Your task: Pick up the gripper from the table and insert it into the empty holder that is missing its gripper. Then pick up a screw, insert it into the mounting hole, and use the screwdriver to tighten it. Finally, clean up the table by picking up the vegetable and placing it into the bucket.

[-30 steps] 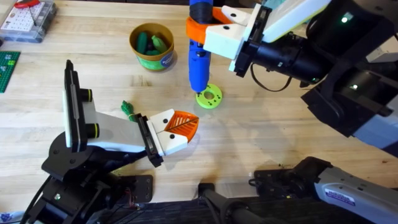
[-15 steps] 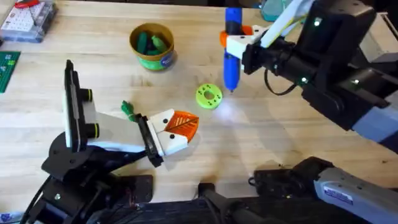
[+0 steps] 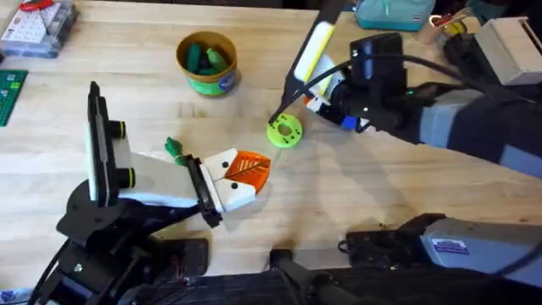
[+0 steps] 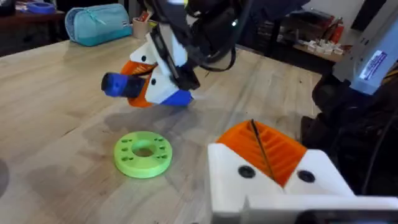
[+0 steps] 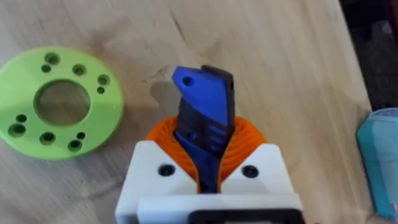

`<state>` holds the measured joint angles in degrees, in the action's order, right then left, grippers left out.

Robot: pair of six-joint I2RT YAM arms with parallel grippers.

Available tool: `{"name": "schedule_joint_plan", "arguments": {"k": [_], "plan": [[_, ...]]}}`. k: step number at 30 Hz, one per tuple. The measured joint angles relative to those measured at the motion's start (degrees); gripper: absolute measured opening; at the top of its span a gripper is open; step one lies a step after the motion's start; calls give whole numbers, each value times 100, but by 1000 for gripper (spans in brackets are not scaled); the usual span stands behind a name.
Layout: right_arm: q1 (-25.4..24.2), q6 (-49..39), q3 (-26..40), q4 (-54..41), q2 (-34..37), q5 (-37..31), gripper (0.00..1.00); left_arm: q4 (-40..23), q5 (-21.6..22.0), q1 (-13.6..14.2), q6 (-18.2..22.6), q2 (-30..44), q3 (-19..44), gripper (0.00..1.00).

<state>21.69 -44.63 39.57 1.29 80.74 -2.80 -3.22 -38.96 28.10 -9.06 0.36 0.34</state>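
I have the right gripper (image 5: pixel 208 165) clamped on the blue screwdriver (image 5: pixel 205 121), tipped low just beside the green disc (image 3: pixel 284 131) on the counter (image 3: pixel 381 195). A second ago the tool stood upright over that disc; I judge tightening finished, and setting it down comes next. My left gripper (image 3: pixel 246 174) rests together, empty, near the disc. Vegetables sit in the bucket (image 3: pixel 206 62) beyond it.

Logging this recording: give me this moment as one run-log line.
right gripper: shut on blue screwdriver, low beside green disc | left gripper: shut, empty | vegetables in bucket
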Motion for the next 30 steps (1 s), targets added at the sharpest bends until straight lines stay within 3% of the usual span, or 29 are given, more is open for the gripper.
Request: {"name": "schedule_joint_plan", "arguments": {"k": [3, 6, 9, 16, 30], "plan": [[2, -347, 0, 14, 324, -42, 257, 0, 0, 0, 2, 0, 0, 13], [2, -227, 0, 18, 471, -58, 641, 0, 0, 0, 0, 0, 0, 13], [2, 107, 0, 53, 434, -66, 960, 2, -2, 0, 0, 0, 0, 13], [2, 1222, 2, -475, -269, -62, 994, 0, -2, 0, 2, 0, 0, 13], [2, 4725, 7, -2246, -3091, -60, 995, 0, -2, 0, 0, 0, 0, 13]]}}
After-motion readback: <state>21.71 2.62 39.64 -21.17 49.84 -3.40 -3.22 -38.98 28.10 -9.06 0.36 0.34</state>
